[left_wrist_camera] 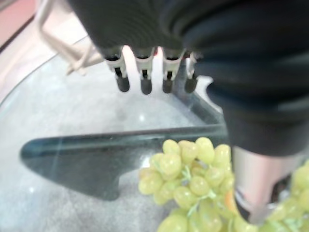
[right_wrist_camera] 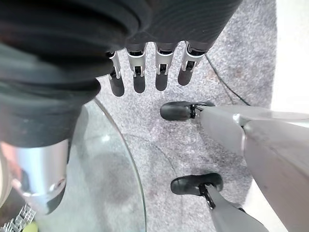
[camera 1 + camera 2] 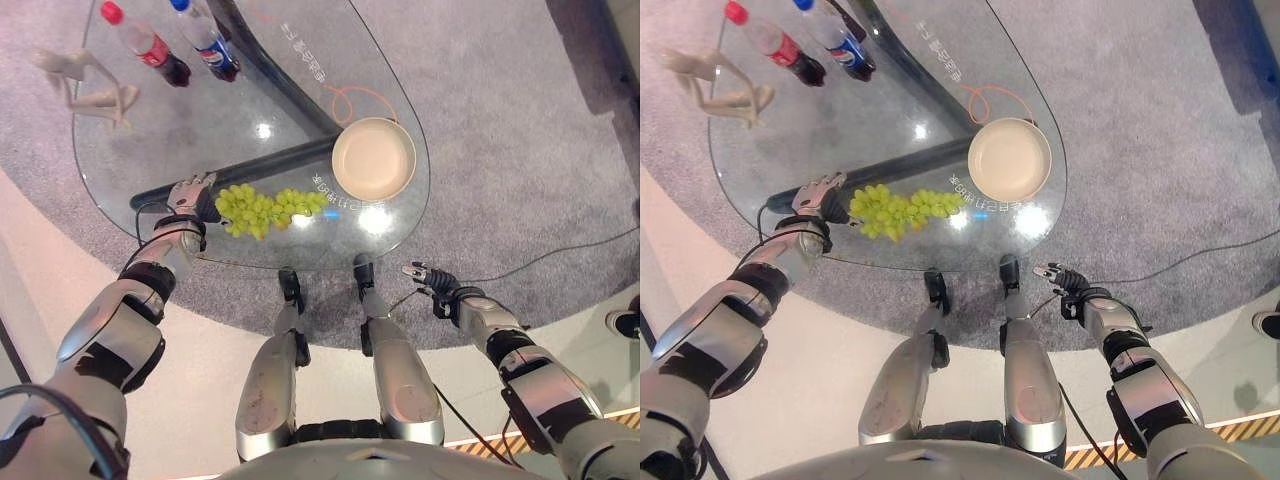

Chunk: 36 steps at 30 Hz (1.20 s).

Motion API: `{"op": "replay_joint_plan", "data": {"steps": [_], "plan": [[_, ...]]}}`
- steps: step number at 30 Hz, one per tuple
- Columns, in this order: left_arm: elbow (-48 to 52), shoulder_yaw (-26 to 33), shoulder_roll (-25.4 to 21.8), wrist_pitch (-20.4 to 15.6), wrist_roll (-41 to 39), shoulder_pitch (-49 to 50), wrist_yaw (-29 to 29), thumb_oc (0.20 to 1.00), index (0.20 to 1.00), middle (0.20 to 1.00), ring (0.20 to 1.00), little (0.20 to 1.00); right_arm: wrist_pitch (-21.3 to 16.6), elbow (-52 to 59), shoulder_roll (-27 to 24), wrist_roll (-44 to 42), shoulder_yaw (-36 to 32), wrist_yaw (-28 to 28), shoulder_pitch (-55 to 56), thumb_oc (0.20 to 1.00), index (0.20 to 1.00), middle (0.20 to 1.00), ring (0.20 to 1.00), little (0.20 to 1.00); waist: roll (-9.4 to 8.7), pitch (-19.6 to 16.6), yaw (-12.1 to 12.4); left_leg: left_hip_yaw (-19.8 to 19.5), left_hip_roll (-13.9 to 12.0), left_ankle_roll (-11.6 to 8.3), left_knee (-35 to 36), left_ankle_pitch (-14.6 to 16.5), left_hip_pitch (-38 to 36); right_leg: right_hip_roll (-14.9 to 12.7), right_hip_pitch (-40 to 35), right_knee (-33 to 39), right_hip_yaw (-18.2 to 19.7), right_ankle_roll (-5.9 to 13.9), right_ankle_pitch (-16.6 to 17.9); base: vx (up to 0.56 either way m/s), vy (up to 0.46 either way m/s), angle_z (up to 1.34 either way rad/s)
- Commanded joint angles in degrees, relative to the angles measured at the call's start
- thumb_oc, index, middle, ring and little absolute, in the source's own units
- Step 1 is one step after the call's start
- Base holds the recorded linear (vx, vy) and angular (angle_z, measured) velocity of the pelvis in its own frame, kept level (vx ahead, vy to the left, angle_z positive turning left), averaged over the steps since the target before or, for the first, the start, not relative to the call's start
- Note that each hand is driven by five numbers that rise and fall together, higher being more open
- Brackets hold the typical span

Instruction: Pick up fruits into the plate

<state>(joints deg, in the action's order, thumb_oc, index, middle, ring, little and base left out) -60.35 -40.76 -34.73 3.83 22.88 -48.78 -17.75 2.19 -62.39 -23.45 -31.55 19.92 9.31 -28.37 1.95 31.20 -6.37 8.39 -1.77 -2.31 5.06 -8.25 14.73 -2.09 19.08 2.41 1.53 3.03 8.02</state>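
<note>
A bunch of green grapes [image 3: 265, 208] lies on the glass table [image 3: 240, 120] near its front edge. To its right stands an empty cream plate [image 3: 373, 158]. My left hand [image 3: 190, 196] hovers at the left end of the grapes, fingers straight and open; in the left wrist view its fingers [image 1: 142, 72] reach out above the glass while the grapes [image 1: 190, 181] lie by the thumb. My right hand [image 3: 432, 279] hangs open off the table's front right edge, above the carpet, holding nothing.
Two cola bottles [image 3: 150, 45] [image 3: 210, 40] stand at the table's far left, beside a pale wooden figure [image 3: 85, 85]. An orange cord loop [image 3: 355, 100] lies behind the plate. A dark table support [image 3: 250, 165] runs under the glass behind the grapes.
</note>
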Motion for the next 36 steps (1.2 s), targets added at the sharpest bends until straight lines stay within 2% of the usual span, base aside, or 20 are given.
{"op": "replay_joint_plan", "data": {"steps": [1, 2, 5, 13, 19, 25, 34, 35, 36], "plan": [[-1.67, 0.24, -1.82, 2.78, 3.34, -1.15, -2.75, 1.000, 1.000, 1.000, 1.000, 1.000, -5.20, 1.79, -1.16, -0.02, -0.48, 0.59, 7.40, 1.000, 1.000, 1.000, 1.000, 1.000, -0.66, -1.40, -1.04, -4.82, 1.11, 0.41, -6.07, 7.14, 4.45, 0.97, 7.35, -11.10, 0.72, 1.17, -6.79, -0.05, 0.073, -0.15], [-1.00, -0.24, -2.17, 4.37, 4.43, -2.36, -1.96, 1.000, 1.000, 1.000, 1.000, 1.000, -7.30, 3.73, -1.29, 0.38, -1.01, 0.89, 10.04, 1.000, 1.000, 1.000, 1.000, 1.000, -0.98, -1.40, -2.06, -4.42, 1.15, 0.47, -6.30, 7.08, 6.24, 1.40, 9.33, -11.31, 1.33, 1.22, -6.59, -0.03, 0.036, -0.16], [-0.47, -1.13, -1.93, 7.41, 6.40, -4.90, -1.30, 1.000, 1.000, 1.000, 1.000, 1.000, -7.92, 6.26, -1.03, -0.01, -0.82, 0.26, 11.67, 1.000, 1.000, 1.000, 1.000, 1.000, -1.56, -1.40, -2.88, -4.16, 1.16, 0.42, -6.85, 6.89, 8.67, 1.92, 11.93, -11.66, 1.69, 1.16, -6.20, -0.02, 0.007, -0.08], [-2.40, -3.88, 0.26, 9.13, 11.95, -8.77, 1.47, 1.000, 1.000, 1.000, 1.000, 1.000, -8.63, 9.05, 0.27, -4.21, 0.23, 0.14, 11.44, 1.000, 1.000, 1.000, 1.000, 1.000, -3.32, -1.40, -3.52, -4.54, 1.30, 0.00, -9.86, 6.86, 14.35, 2.89, 17.29, -13.83, 1.43, 0.89, -5.90, -0.02, -0.060, -0.03], [-6.80, -5.85, 2.61, 12.13, 16.90, -9.57, -0.02, 1.000, 1.000, 1.000, 1.000, 1.000, -8.30, 10.80, 1.28, -8.63, 0.69, 0.43, 10.61, 1.000, 1.000, 1.000, 1.000, 1.000, -5.12, -1.40, -4.38, -5.30, 1.21, -0.25, -12.80, 7.31, 18.96, 4.17, 21.51, -15.94, 1.60, 0.52, -6.03, -0.01, -0.075, 0.02], [-9.82, -7.22, 4.33, 11.77, 19.24, -8.92, 1.84, 1.000, 1.000, 1.000, 1.000, 1.000, -8.80, 11.16, 1.93, -10.53, 1.10, 0.50, 10.52, 1.000, 1.000, 1.000, 1.000, 1.000, -6.11, -1.40, -4.96, -5.74, 1.35, -0.16, -14.87, 8.26, 21.59, 5.03, 23.80, -16.88, 2.01, 0.29, -6.14, -0.02, -0.067, 0.01], [-11.79, -8.19, 6.18, 12.53, 20.67, -8.19, 2.78, 1.000, 1.000, 1.000, 1.000, 1.000, -8.62, 11.05, 2.48, -11.58, 1.03, 0.64, 9.80, 1.000, 1.000, 1.000, 1.000, 1.000, -6.36, -1.40, -5.26, -5.87, 1.45, -0.05, -15.28, 8.47, 22.43, 5.43, 24.68, -17.28, 2.24, 0.17, -6.06, -0.01, -0.025, 0.01], [-15.21, -8.34, 7.87, 12.93, 22.79, -6.99, -0.26, 0.200, 0.200, 0.200, 0.200, 0.200, -8.93, 9.91, 3.05, -13.46, 0.99, 2.06, 9.03, 1.000, 1.000, 1.000, 1.000, 1.000, -6.60, -1.40, -5.48, -5.98, 1.44, -0.12, -15.55, 8.56, 22.61, 5.55, 24.93, -17.54, 2.34, 0.18, -6.03, -0.05, -0.031, 0.00], [-15.56, -8.26, 8.09, 12.85, 22.59, -6.91, -0.84, 0.200, 0.200, 0.200, 0.200, 0.200, -9.02, 9.68, 3.15, -13.62, 1.02, 2.22, 8.89, 1.000, 1.000, 1.000, 1.000, 1.000, -6.63, -1.40, -5.50, -5.98, 1.43, -0.14, -15.53, 8.58, 22.58, 5.57, 24.92, -17.50, 2.36, 0.18, -6.01, -0.05, -0.034, -0.01]]}}
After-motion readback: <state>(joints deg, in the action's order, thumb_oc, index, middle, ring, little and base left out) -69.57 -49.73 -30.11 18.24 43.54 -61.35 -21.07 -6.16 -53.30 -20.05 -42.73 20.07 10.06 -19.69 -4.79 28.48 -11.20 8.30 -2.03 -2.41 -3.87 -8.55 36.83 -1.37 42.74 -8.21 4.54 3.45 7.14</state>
